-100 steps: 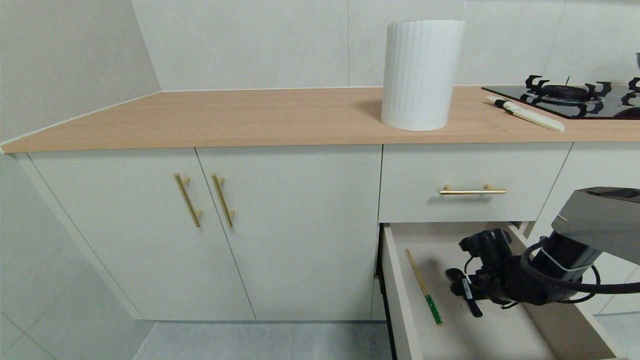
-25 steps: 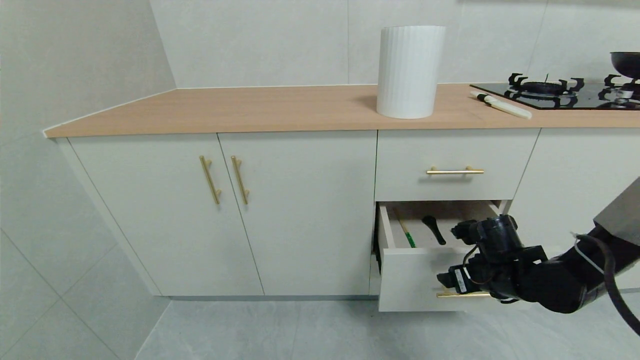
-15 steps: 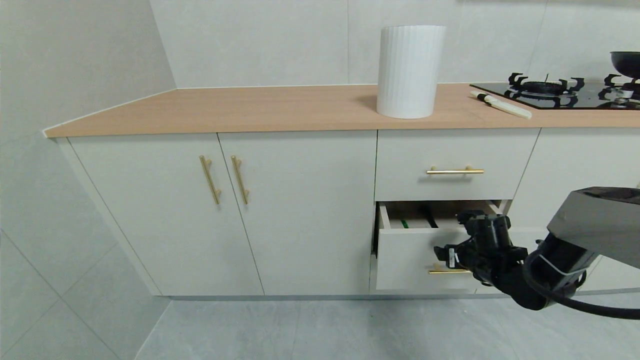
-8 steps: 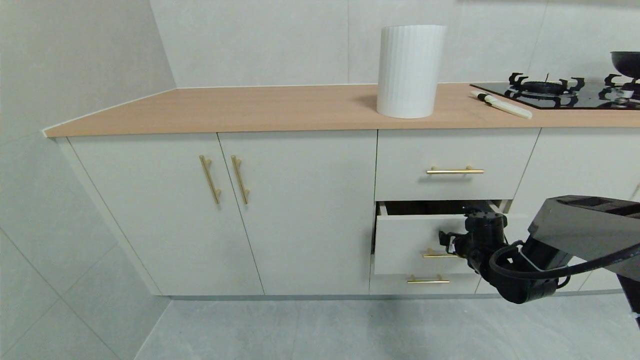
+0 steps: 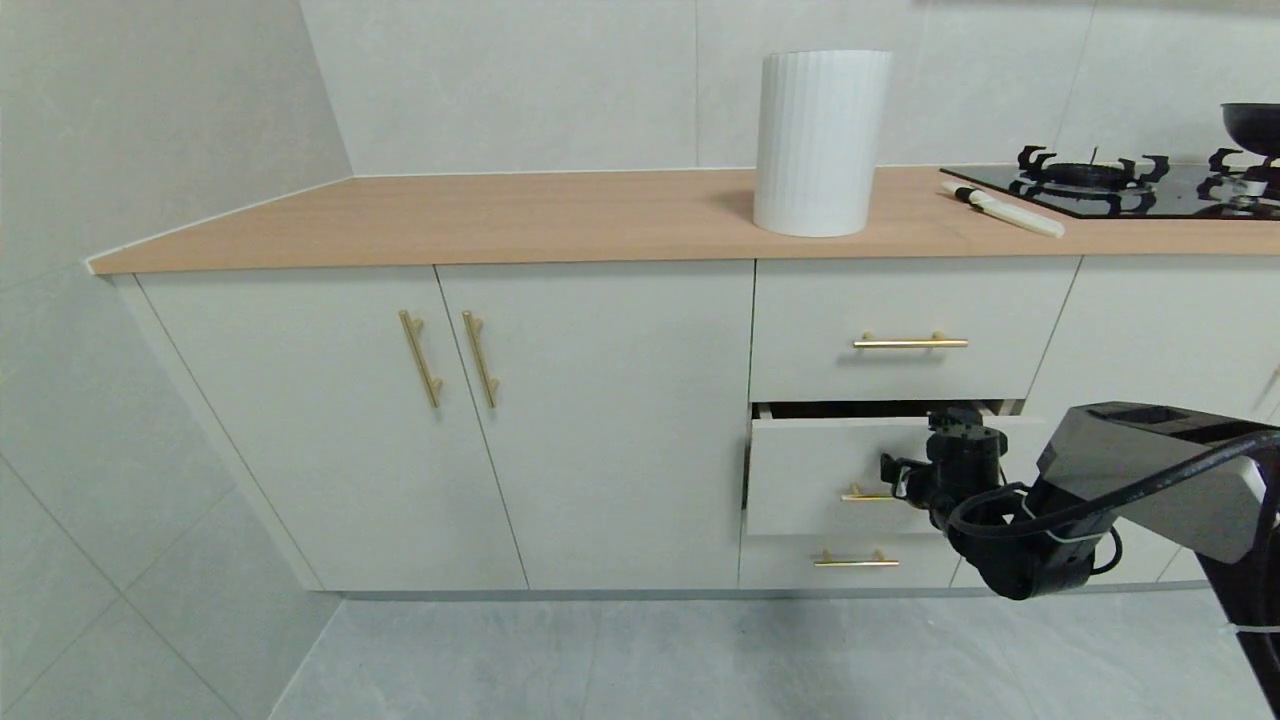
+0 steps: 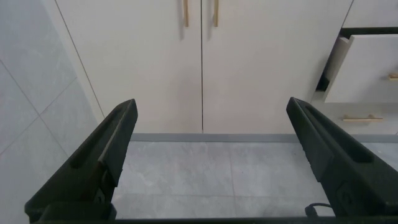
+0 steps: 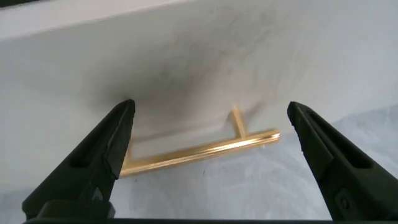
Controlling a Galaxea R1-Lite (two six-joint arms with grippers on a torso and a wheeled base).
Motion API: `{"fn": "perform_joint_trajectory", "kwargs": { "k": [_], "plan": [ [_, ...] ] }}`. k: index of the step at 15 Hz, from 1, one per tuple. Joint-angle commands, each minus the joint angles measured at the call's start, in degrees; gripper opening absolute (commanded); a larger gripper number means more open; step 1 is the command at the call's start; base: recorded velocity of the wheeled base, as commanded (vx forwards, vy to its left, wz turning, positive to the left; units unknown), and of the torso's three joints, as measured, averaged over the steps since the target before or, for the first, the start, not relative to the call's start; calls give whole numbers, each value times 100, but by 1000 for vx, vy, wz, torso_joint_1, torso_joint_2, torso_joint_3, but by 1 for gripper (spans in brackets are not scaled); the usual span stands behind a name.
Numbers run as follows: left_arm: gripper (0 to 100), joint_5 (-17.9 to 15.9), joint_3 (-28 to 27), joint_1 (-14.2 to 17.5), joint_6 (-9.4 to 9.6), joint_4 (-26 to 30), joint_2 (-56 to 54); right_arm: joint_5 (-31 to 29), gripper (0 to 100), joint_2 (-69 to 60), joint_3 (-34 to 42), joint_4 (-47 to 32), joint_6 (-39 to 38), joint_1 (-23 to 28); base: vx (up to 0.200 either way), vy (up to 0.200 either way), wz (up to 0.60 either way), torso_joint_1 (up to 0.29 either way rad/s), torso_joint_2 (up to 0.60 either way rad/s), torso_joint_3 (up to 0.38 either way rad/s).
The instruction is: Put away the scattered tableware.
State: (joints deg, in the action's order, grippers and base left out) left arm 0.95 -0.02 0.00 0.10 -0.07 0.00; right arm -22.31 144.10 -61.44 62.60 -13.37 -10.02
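Drawer: slightly ajar. Right claw: spread wide, facing handle, contact unclear. Left claw: spread wide, above floor.

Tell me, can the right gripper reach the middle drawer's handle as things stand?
Probably yes: the right gripper stands open just in front of the handle, with nothing between them.

Pale grey tiles covered the wall and the floor. A wooden countertop topped cream cabinets: two doors with upright gold handles on the left, stacked drawers on the right. The middle drawer stood slightly ajar. A black hob sat at the countertop's right end.
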Motion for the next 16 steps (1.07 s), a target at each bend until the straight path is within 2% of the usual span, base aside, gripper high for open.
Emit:
{"fn": "perform_joint_trajectory", "kwargs": {
  "k": [1, 6, 11, 16],
  "plan": [
    [100, 2, 2, 0, -1, -1, 0, -2, 100, 171, -202, -2, 1, 35, 0, 0, 0, 0, 0, 0],
    [100, 2, 2, 0, -1, -1, 0, 7, 100, 381, -703, -11, 10, 114, 0, 0, 0, 0, 0, 0],
    [100, 2, 2, 0, -1, -1, 0, -2, 100, 733, -1564, -37, 63, 193, 0, 0, 0, 0, 0, 0],
    [100, 2, 2, -9, -1, -1, 0, -10, 100, 830, -1749, -28, 63, 211, 0, 0, 0, 0, 0, 0]
  ]
}}
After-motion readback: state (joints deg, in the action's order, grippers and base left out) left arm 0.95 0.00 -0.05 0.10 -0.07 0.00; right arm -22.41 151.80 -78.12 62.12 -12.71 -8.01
